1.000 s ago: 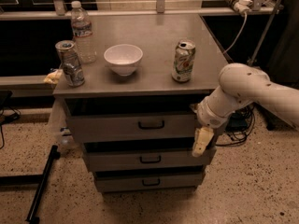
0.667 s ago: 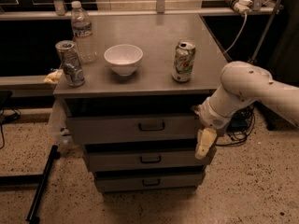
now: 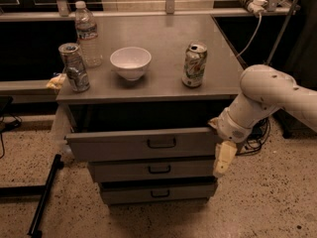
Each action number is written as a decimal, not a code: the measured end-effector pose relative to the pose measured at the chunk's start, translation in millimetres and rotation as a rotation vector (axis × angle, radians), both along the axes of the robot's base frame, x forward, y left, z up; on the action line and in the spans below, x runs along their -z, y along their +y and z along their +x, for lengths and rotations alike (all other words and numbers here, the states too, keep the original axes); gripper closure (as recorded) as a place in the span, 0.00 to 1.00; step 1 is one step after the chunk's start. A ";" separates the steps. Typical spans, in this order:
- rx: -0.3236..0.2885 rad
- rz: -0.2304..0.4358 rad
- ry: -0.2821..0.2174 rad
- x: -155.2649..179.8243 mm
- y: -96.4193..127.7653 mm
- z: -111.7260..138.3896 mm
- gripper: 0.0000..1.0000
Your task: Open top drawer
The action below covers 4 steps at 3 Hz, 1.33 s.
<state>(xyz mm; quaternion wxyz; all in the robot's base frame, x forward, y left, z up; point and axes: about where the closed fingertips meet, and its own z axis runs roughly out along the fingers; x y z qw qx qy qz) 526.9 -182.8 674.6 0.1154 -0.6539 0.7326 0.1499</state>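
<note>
The top drawer point(image 3: 114, 145) is the widest grey front of the cabinet, with a small black bar handle point(image 3: 161, 143) at its centre. It stands pulled out from the cabinet, with a dark gap between it and the tabletop. My gripper point(image 3: 223, 158) hangs down at the drawer's right end, beside its front corner, below my white arm point(image 3: 262, 100). Two narrower drawer fronts point(image 3: 148, 169) sit shut below it.
On the steel tabletop point(image 3: 163, 58) stand a white bowl point(image 3: 131, 62), a can point(image 3: 194, 65) at the right, a can point(image 3: 74, 67) and a water bottle point(image 3: 87, 33) at the left. A black pole point(image 3: 44, 195) lies on the floor at the left. Cables hang at the right point(image 3: 257, 133).
The top drawer has slid out toward the camera and the dark gap above it has grown. My gripper has moved forward with the drawer's right end.
</note>
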 end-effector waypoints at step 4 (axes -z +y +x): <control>0.031 0.120 0.182 -20.8 6.3 -92.7 0.00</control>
